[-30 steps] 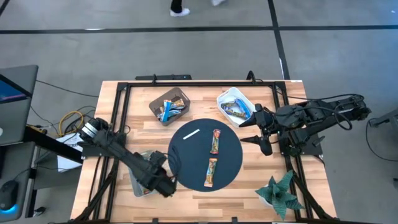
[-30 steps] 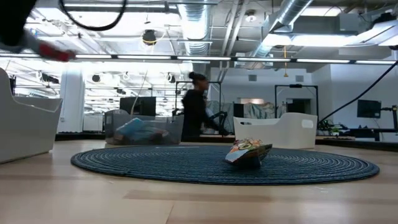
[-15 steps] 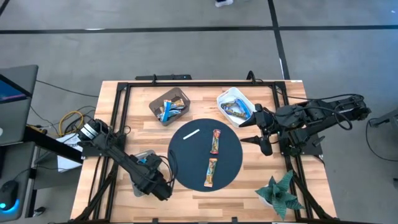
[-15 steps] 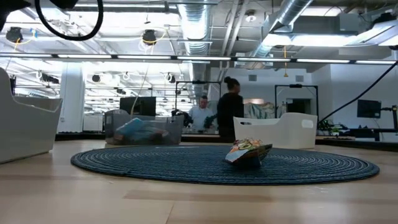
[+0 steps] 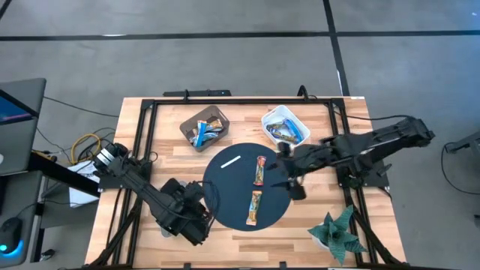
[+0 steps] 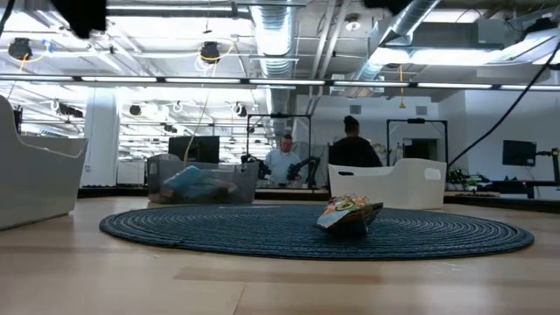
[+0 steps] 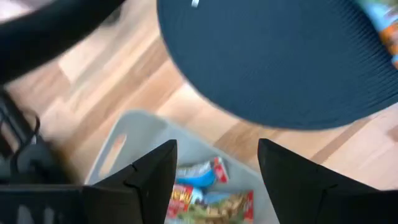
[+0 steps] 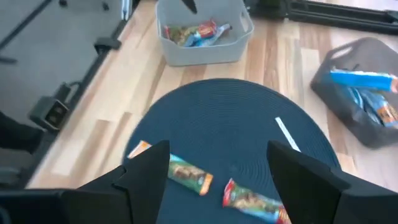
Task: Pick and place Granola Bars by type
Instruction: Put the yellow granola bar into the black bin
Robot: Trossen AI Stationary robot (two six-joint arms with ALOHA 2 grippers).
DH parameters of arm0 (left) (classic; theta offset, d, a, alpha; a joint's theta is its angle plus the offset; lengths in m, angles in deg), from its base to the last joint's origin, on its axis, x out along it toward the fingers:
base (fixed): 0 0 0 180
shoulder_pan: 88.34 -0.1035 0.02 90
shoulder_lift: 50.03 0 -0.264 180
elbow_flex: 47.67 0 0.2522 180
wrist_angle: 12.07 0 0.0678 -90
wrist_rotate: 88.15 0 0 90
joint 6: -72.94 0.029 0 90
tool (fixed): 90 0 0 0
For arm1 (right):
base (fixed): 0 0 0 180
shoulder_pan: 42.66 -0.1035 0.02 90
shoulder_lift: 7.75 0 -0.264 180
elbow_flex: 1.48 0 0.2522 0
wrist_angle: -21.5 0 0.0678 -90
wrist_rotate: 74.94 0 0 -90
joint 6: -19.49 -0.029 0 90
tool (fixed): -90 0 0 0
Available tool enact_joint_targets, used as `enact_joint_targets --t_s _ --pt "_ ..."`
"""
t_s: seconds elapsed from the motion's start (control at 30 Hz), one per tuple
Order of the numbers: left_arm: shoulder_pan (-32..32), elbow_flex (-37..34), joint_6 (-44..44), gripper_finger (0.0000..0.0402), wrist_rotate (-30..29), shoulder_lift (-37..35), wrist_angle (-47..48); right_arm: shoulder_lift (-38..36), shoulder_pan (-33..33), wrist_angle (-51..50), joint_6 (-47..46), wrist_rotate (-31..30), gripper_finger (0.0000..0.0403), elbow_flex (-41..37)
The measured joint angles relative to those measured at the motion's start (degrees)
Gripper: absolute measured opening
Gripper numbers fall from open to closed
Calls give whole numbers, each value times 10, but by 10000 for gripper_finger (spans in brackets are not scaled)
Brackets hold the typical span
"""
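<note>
Grey plastic bin (image 7: 130,134) under my left gripper (image 7: 217,163) holds shiny red-and-blue granola bars (image 7: 208,190); its fingers are spread, gripping nothing. My right gripper (image 8: 217,171), fingers wide and empty, hangs over the round dark woven mat (image 8: 249,124), where two orange-brown wrapped bars (image 8: 189,171) lie.

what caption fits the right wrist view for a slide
Open right gripper above the round mat with two granola bars.

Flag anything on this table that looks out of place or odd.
One thing: a thin white stick lies on the round dark mat beside the two granola bars still there. It is no wrapped bar. The bins hold their bars neatly; nothing looks spilled or damaged.
</note>
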Motion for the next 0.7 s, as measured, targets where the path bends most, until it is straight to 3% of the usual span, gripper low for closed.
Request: enact_joint_targets --t_s 0.3,0.7 --pt "0 12 24 219 -31 0 0 131 52 15 97 79 260 0" --pt "9 12 -12 219 -54 0 0 267 29 80 191 159 260 0"
